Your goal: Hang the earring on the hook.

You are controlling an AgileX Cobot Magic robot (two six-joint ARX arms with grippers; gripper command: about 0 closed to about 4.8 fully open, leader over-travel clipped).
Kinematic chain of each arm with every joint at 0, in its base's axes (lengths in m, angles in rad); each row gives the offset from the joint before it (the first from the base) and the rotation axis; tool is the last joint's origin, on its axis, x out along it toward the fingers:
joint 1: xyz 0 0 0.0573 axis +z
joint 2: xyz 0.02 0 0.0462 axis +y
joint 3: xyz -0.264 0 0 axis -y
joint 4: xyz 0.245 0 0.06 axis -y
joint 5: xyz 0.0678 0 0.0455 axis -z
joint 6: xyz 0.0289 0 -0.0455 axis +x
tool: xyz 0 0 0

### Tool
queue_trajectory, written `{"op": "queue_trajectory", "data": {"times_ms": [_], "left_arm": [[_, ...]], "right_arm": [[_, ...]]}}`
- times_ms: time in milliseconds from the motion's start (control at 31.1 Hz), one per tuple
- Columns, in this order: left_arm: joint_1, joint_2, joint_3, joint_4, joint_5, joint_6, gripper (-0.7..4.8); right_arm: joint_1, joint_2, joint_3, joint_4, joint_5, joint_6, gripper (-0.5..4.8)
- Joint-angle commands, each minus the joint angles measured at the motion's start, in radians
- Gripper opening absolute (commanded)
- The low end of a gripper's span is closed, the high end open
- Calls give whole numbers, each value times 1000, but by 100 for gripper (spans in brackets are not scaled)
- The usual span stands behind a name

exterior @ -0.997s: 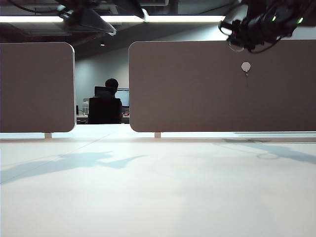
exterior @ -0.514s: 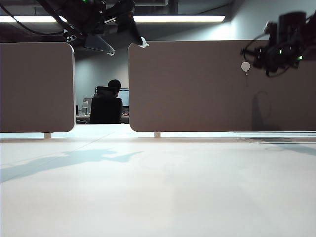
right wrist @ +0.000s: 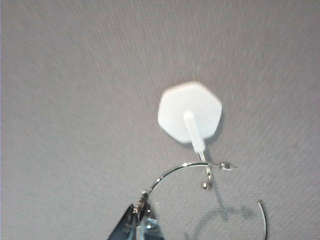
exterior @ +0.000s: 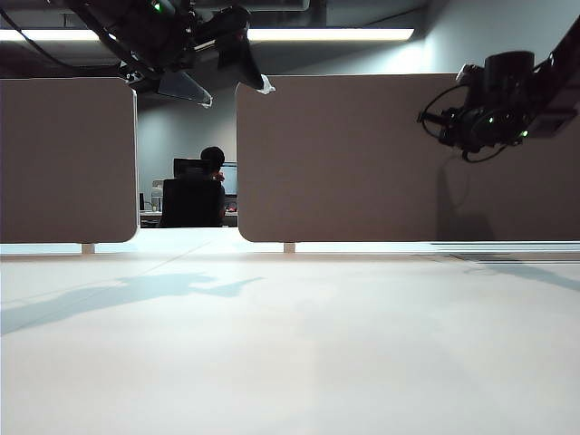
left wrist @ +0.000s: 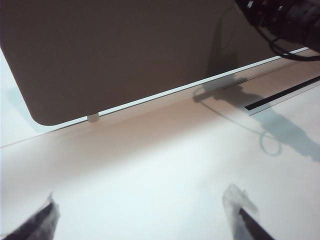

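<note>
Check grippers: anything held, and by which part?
Right gripper, up at the hook, is shut on the earring, pinching the hoop near its dark piece. Left gripper is open, holding nothing.

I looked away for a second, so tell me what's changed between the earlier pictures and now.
The right pincer, shut on the earring, came down from the top edge and now covers the hook on the right panel in the exterior view. The left pincer, open and empty, moved down slightly at upper left. The panels, table and seated person stayed put.
</note>
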Motion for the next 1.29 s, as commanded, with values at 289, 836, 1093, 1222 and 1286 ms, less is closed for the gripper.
{"op": "queue_trajectory", "data": {"times_ms": [289,836,1093,1222,1286], "left_arm": [[-1,-3,4,13,2,0,479],[-32,-4,6,38,115,2,479],[-32,-5,6,12,114,0,479],[-32,-5,6,9,114,0,479],[-32,-5,6,8,114,0,479]], "right_arm": [[3,95,173,-82,26,8,-6],[4,94,173,-123,22,0,210],[5,93,173,-124,18,0,243],[5,88,173,-124,14,-2,243],[5,82,173,-129,7,-21,243]]}}
